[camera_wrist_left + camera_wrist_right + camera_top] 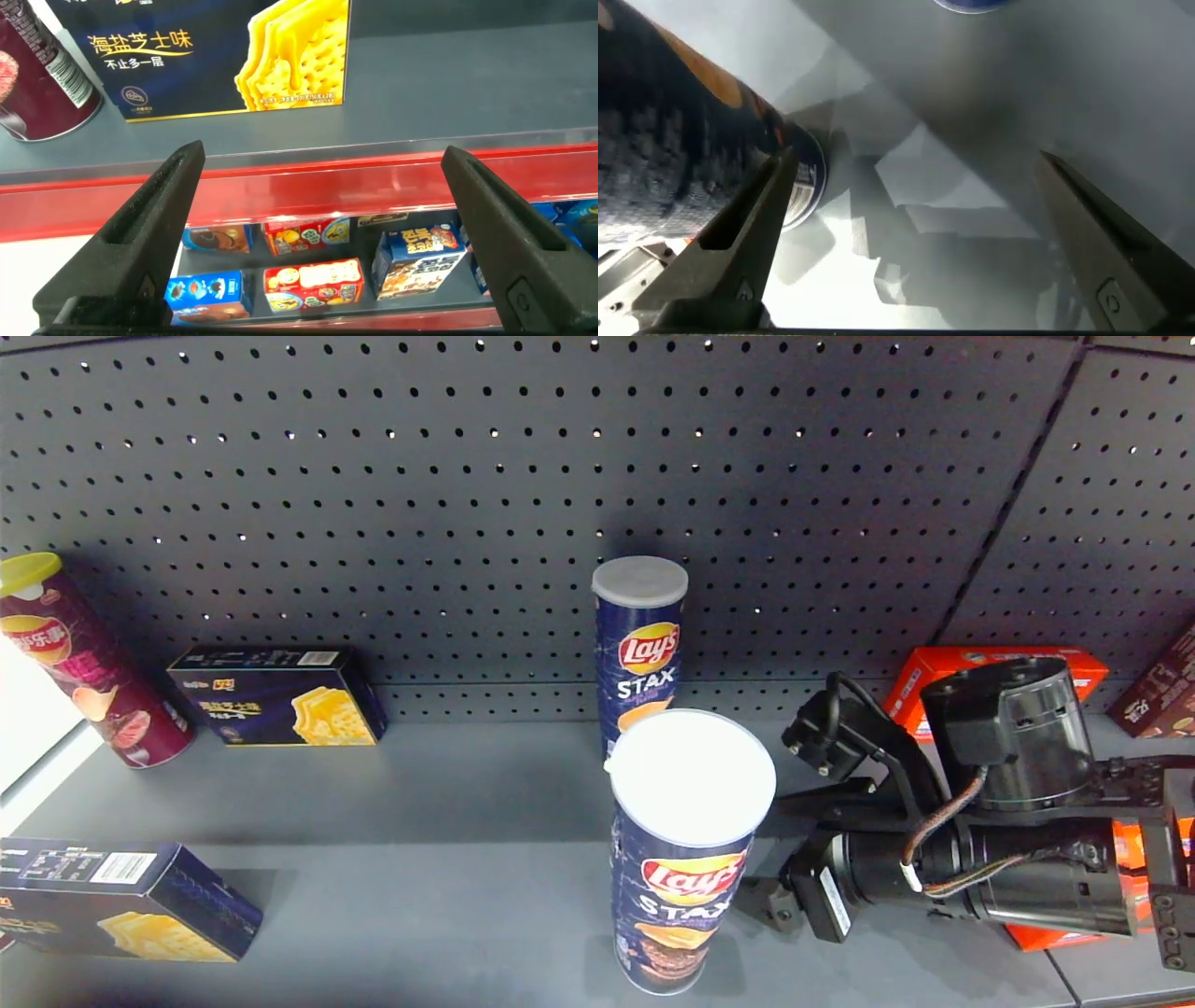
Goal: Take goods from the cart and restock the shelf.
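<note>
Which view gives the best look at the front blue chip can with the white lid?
The head view: the front chip can stands whole, lid to base, on the shelf. The right wrist view catches part of its side and bottom rim. The left wrist view faces a cracker box.

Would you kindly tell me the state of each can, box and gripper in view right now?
Front blue can: upright, lid on, not gripped.
Rear blue can: upright, lid on.
Maroon can: standing, lid on.
Rear cracker box: closed.
Front cracker box: closed.
Left gripper: open, empty.
Right gripper: open, empty.
</note>
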You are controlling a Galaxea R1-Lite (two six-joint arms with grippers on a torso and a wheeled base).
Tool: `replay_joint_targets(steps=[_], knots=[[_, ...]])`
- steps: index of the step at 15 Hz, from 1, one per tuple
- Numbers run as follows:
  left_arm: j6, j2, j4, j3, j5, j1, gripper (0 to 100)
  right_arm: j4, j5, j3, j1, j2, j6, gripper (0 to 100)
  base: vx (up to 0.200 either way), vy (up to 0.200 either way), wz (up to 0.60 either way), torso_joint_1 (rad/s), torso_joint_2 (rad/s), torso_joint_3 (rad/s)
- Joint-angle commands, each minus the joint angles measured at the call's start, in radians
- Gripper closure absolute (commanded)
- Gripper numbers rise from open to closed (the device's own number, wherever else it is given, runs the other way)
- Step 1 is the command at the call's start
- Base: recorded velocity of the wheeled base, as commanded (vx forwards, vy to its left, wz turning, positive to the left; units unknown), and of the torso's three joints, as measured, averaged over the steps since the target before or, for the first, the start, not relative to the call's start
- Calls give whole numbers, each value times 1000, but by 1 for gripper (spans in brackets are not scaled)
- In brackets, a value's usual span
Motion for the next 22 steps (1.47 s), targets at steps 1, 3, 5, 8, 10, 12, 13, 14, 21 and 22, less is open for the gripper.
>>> replay_joint_targets(steps=[1, 3, 5, 8, 10, 12, 13, 14, 21, 22], knots=[[0, 1, 0, 0, 0, 0, 0, -1, -1, 26, -11, -23, 0, 0, 0, 0, 0, 0, 0, 0], [0, 1, 0, 0, 1, 0, 0, -1, -5, 103, -48, -87, -2, 0, 0, 0, 0, 0, 0, 0], [0, 1, 0, 0, 0, 0, 0, 1, -1, 129, -56, -136, -2, 0, 0, 0, 0, 0, 0, 0], [3, 1, 0, 0, -2, 0, 0, -11, 7, 117, -19, -156, -2, 0, 0, 0, 0, 0, 0, 0], [1, 1, 0, 0, 0, 0, 0, -24, 8, 109, 4, -144, -2, 0, 0, 0, 0, 0, 0, 0], [1, 1, 0, 0, 0, 0, 0, -25, 8, 98, 22, -130, -3, 0, 0, 0, 0, 0, 0, 0], [1, 1, 0, 0, 0, 0, 0, -24, 8, 92, 27, -129, -3, 0, 0, 0, 0, 0, 0, 0], [1, 1, 0, 0, 0, 0, 0, -24, 8, 89, 29, -124, -3, 0, 0, 0, 0, 0, 0, 0], [0, 1, 0, 0, 0, 0, 0, -30, 5, 77, 29, -96, -3, 0, 0, 0, 0, 0, 0, 0], [0, 1, 0, 0, 0, 0, 0, -30, 2, 101, 26, -110, -3, 0, 0, 0, 0, 0, 0, 0]])
